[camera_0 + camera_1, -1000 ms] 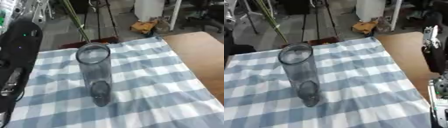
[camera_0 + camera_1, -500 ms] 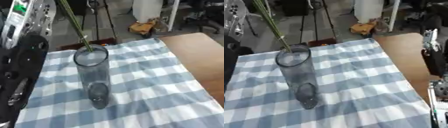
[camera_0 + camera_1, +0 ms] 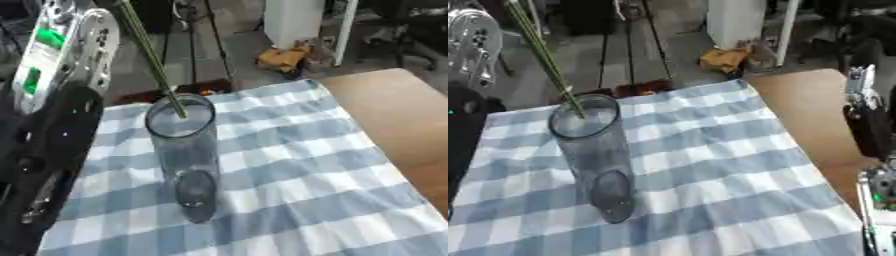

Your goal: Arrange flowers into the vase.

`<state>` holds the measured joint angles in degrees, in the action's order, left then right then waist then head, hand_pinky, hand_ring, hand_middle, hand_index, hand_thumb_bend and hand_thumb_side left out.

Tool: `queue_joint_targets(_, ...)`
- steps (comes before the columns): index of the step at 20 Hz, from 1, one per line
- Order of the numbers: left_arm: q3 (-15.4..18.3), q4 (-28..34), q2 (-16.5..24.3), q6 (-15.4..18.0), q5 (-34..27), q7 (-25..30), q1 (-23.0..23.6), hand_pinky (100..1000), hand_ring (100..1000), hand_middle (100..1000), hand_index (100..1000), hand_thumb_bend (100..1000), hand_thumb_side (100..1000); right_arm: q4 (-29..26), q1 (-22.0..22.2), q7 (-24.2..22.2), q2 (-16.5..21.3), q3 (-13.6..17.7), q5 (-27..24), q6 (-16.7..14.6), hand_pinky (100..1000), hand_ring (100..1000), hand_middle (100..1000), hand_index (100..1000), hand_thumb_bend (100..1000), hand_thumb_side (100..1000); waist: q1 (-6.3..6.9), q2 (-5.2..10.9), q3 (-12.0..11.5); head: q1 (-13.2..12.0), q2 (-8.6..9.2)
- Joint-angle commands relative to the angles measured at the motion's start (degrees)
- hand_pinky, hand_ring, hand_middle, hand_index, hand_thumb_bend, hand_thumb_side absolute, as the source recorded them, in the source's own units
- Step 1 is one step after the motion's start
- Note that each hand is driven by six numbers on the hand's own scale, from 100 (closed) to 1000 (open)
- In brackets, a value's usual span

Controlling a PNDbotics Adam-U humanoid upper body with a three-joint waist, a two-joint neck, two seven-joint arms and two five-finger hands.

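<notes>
**Stems at the vase mouth**

Stems, thin, green and bare (image 3: 150, 55), slant down from the upper left, their lower ends just inside the rim of the tall clear glass cylinder vase (image 3: 185, 155). That vase stands upright on the blue-and-white checked cloth (image 3: 289, 170) covering the surface, whose bare brown wood (image 3: 807, 107) shows to the right. Black-and-silver left arm (image 3: 52, 125) rises just left of the vase; its hand lies out of view. Right arm (image 3: 868, 130) sits at the right edge, well apart; I cannot tell its hand's state.

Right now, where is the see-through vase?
The vase stands upright on the left part of the checked cloth, green stems dipping into its mouth.
</notes>
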<state>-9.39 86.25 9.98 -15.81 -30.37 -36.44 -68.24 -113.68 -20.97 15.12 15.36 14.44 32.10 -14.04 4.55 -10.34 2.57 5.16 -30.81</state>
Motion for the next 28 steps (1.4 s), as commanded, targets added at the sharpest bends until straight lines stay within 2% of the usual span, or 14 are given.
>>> queue_joint_targets(1,-0.07,1.32,0.19,0.16,0.43,0.36,-1.23,100,100,100,100,138,679,-0.91,-1.01,0.38,0.67,0.24,-0.63,0.01,856,818,585,810,100,891,-0.18,0.36,0.28,-0.1,0.87)
queue_joint_targets(10,-1.15,1.31,-0.05,-0.58,1.45,0.46,-0.13,100,100,100,100,142,675,-0.91,-0.94,0.86,0.95,0.38,-1.44,0.39,856,818,586,810,100,892,-0.22,0.92,-0.43,-0.18,0.43)
queue_joint_targets(18,-1.66,-0.47,-0.05,-0.29,4.33,1.17,0.55,100,100,100,100,142,679,-0.91,-0.48,1.07,0.47,0.48,-1.39,0.48,856,819,585,810,100,893,-0.28,1.39,-0.18,-0.48,1.04)
queue_joint_targets(28,-2.61,-1.54,-1.3,1.08,4.67,2.36,1.65,100,100,100,100,137,684,-0.91,-0.55,1.2,0.18,0.54,-1.34,0.55,856,820,583,811,100,895,-0.33,0.84,0.45,-0.66,2.17)
